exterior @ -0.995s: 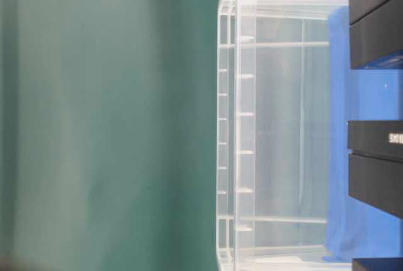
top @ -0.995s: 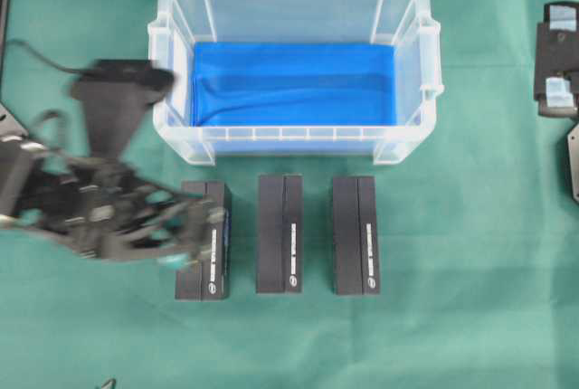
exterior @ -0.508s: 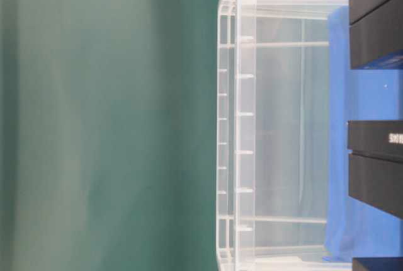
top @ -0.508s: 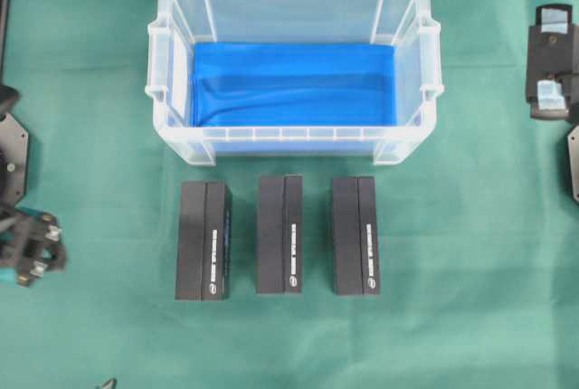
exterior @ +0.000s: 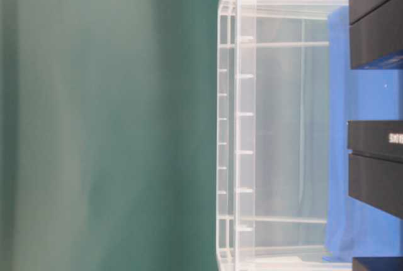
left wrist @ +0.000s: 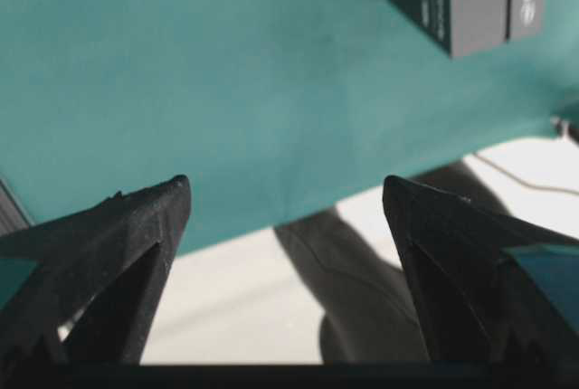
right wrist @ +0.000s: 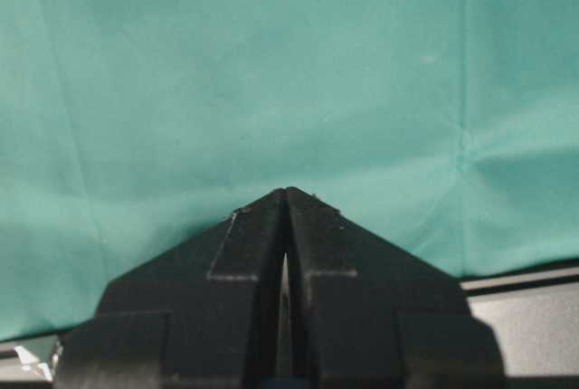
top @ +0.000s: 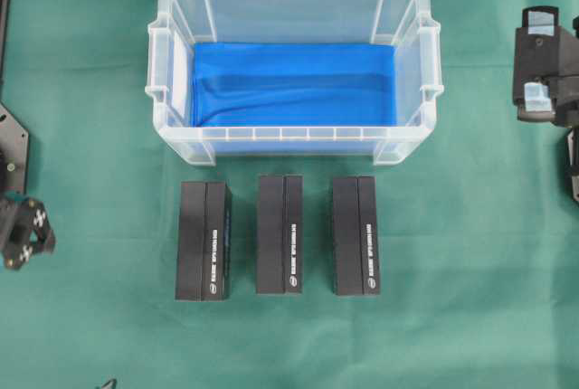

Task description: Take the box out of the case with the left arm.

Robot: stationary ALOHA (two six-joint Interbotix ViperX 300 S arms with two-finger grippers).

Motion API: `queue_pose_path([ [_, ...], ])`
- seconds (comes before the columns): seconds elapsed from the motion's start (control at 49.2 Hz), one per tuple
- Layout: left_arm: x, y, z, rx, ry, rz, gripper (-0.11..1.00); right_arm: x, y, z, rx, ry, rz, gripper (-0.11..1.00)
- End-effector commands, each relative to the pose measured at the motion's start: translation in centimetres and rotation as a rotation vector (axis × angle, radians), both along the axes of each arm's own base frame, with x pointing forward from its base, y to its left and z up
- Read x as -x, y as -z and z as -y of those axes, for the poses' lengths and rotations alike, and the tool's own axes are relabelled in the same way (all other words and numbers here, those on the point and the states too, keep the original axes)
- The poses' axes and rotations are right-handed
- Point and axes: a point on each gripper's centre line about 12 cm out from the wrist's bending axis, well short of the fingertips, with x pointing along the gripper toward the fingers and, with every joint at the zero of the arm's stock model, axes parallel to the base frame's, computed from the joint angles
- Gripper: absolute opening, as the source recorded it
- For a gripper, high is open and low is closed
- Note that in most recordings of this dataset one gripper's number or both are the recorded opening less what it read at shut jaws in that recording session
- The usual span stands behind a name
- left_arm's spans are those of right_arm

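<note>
In the overhead view we see the case (top: 294,68) in the upper middle of the frame, a clear plastic bin with a ribbed rim, standing on the green cloth (top: 470,253). Its floor carries a bright blue lining (top: 294,84), and we see nothing lying on that lining. Below the case, in a row across the middle of the frame, three black boxes lie on the cloth, apart from one another and outside the bin: the left box (top: 203,240), the middle box (top: 279,233) and the right box (top: 355,234).

At the left edge of the overhead view, low down, we make out only a small black part of the left arm (top: 20,231), well apart from the boxes and the case. In its wrist view the left gripper (left wrist: 285,194) has its two black fingers (left wrist: 127,226) spread wide with nothing between them; below lies green cloth and its edge, and a black box end shows at the upper right of that frame.

At the right edge of the overhead view, upper part, we see the right arm (top: 543,63). In its wrist view the right gripper (right wrist: 286,192) has its fingertips pressed together over bare cloth, gripping nothing.

In the table-level view the case wall (exterior: 242,120) fills the middle, with black box sides at the right edge.
</note>
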Motion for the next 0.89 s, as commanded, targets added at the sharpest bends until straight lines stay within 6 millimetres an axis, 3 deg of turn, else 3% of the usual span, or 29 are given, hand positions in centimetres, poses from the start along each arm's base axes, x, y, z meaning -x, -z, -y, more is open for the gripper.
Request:
queue_pose_path([
  [0.0, 0.3, -0.7, -1.4, -0.008, -0.027, 0.024, 0.90, -0.3, -0.7, 0.0, -0.001, -0.001, 0.026, 0.00],
  [0.548, 1.1, -1.4, -12.7, -0.197, -0.141, 0.031, 0.90, -0.3, -0.7, 0.0, 0.000, 0.000, 0.025, 0.00],
  [0.731, 1.6, -1.4, -14.9, -0.242, -0.156, 0.016, 0.90, -0.3, -0.7, 0.0, -0.001, -0.001, 0.026, 0.00],
  [0.873, 1.8, -1.4, -15.4, -0.250, -0.162, 0.013, 0.90, -0.3, -0.7, 0.0, 0.000, 0.000, 0.025, 0.00],
])
